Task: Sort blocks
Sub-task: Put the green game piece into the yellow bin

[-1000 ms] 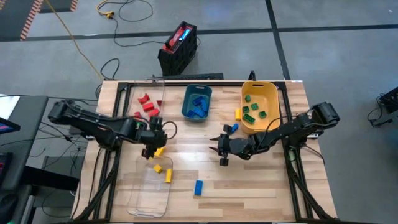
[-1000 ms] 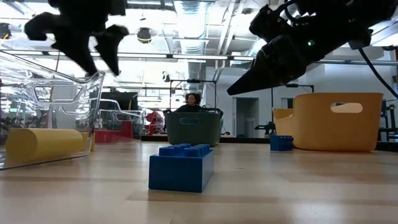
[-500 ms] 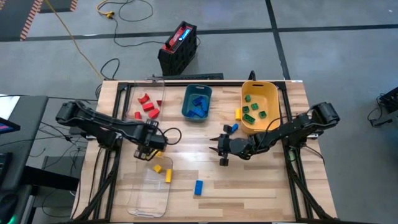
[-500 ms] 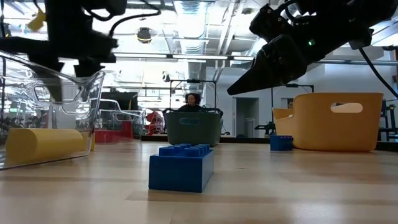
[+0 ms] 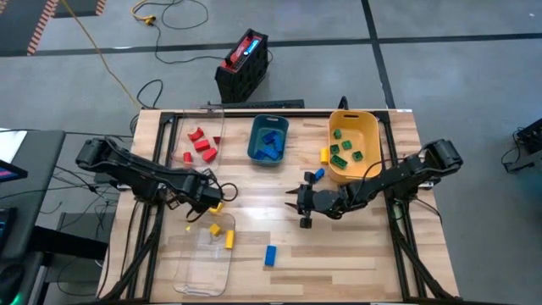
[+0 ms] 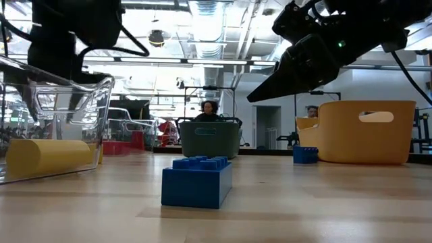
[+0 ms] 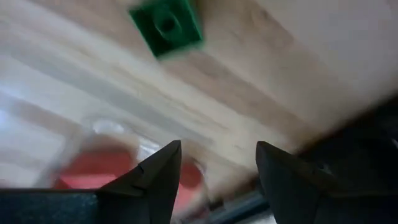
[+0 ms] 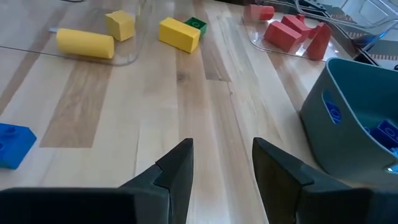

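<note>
My left gripper [image 5: 196,208] [image 7: 217,167] hangs part open over the wood beyond the far end of a clear tray [image 5: 203,254], beside a loose yellow block [image 5: 217,206]. In its wrist view a green block [image 7: 166,23] lies on the wood, with red blocks [image 7: 99,171] behind clear plastic. My right gripper [image 5: 296,203] [image 8: 222,160] hovers open over mid-table, pointing left. Two yellow blocks [image 5: 222,235] lie in that tray. A blue block [image 5: 270,255] [image 6: 197,181] sits near the table's near edge. Another blue block [image 5: 318,174] and a yellow one [image 5: 324,155] rest beside the yellow bin [image 5: 353,146].
A teal bin [image 5: 269,140] of blue blocks stands at the far middle, and the yellow bin holds green blocks. A second clear tray [image 5: 201,142] at the far left holds red blocks. A person [image 6: 209,108] shows in the room behind. Bare wood lies between the two grippers.
My left gripper has moved toward the table's left edge, come down and turned, staying part open beyond the clear tray's far end. No block has moved.
</note>
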`<state>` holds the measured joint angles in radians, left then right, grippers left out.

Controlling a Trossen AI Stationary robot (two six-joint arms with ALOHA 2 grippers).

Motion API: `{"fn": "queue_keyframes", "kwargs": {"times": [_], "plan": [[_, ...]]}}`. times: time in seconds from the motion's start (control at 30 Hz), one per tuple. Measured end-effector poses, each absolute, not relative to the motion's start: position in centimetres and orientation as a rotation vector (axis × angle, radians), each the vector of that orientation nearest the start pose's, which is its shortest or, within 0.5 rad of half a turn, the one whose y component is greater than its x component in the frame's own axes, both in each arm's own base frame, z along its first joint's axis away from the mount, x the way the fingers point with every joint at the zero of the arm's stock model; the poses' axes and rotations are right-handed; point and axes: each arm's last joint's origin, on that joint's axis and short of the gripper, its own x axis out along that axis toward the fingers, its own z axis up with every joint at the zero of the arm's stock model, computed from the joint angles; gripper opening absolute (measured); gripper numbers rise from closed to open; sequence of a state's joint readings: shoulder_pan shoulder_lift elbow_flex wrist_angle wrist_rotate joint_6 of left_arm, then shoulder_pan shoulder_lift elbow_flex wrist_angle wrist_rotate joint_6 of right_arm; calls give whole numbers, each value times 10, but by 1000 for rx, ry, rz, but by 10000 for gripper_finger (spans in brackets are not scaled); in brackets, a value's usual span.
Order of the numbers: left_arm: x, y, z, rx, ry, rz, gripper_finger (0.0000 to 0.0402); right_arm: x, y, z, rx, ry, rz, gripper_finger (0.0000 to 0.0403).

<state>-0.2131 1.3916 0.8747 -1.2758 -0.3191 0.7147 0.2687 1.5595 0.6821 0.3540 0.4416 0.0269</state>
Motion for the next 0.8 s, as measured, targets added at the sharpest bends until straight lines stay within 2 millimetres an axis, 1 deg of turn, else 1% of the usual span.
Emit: {"fn": "queue_keyframes", "kwargs": {"times": [0.07,0.13,0.23,0.33,0.6,0.73,0.8], "plan": [[195,-33,198,986,1661,-555,201,294,68,171,-156,489,-176,173],[198,-33,195,949,1606,-557,201,294,68,171,-155,489,-177,173],[199,-31,192,893,1568,-547,201,294,68,171,-153,488,-177,173],[194,-28,191,876,1540,-532,200,294,68,171,-153,488,-177,173],[178,-25,194,894,1319,-483,178,294,67,171,-146,484,-180,173],[169,-25,190,846,1243,-514,177,296,64,172,-137,470,-193,173],[166,-25,186,809,1211,-492,177,296,61,173,-134,466,-202,173]]}}
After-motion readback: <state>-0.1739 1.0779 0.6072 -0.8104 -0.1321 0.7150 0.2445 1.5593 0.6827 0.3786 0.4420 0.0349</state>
